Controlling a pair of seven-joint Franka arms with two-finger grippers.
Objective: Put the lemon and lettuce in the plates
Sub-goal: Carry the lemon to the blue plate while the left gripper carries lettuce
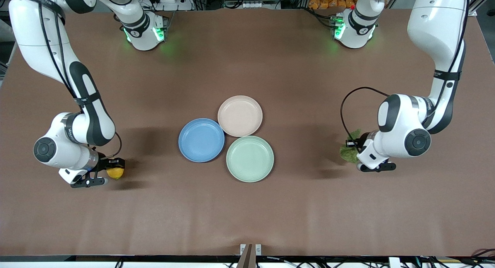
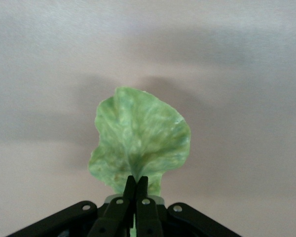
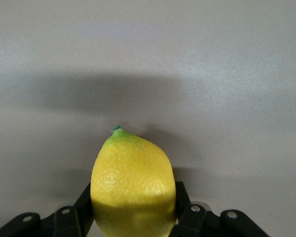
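Observation:
My right gripper [image 1: 110, 168] is shut on the lemon [image 1: 115, 172], a yellow fruit with a green tip, and holds it just over the table at the right arm's end; it fills the right wrist view [image 3: 133, 187] between the jaws. My left gripper [image 1: 355, 148] is shut on the stem of the lettuce [image 1: 349, 152], a green wrinkly leaf, at the left arm's end; the leaf spreads out past the closed jaws in the left wrist view [image 2: 138, 145]. The blue plate [image 1: 201, 140] and the beige-pink plate [image 1: 239, 115] lie empty at the table's middle.
A pale mint-green plate [image 1: 250, 158] lies empty beside the other two plates, nearest to the front camera. The brown table [image 1: 247, 206] spreads wide around all three plates.

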